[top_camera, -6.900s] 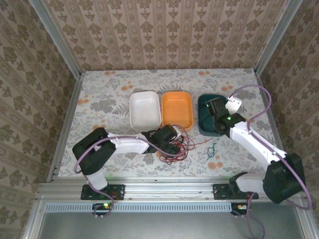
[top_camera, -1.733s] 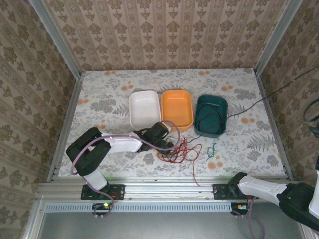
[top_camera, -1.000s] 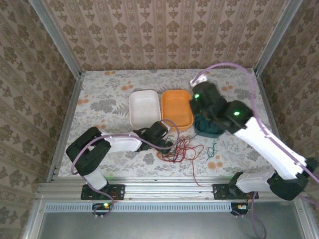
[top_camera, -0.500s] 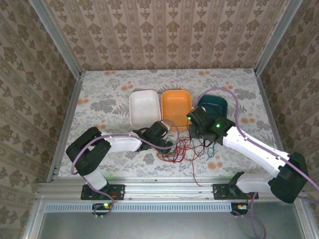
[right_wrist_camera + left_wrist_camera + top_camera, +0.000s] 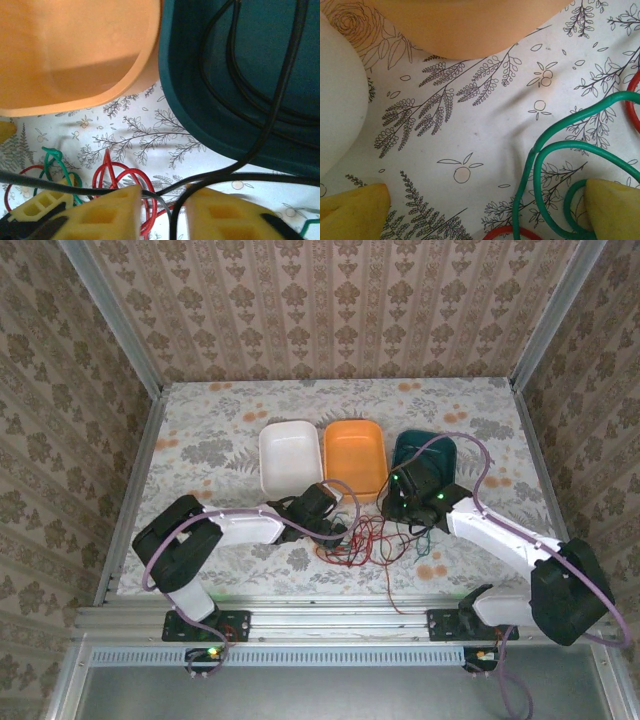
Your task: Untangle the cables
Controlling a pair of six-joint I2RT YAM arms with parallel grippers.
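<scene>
Black cable point(image 5: 280, 90): loops lying in teal bin point(image 5: 200, 125), upper right of right wrist view; tail passing loose between fingers of right gripper point(image 5: 164, 215), narrowly parted, pinching nothing. Red cable point(image 5: 106, 162) and green cable point(image 5: 570, 143): snarled together, lower left. Left gripper point(image 5: 485, 210): wide, empty, over green loops. Judged about one third done; red and green separation left.

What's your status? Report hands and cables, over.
Left hand open over green cable. Right hand slightly parted, black cable between fingers, trailing from teal bin. Red cable tangled alongside.
</scene>
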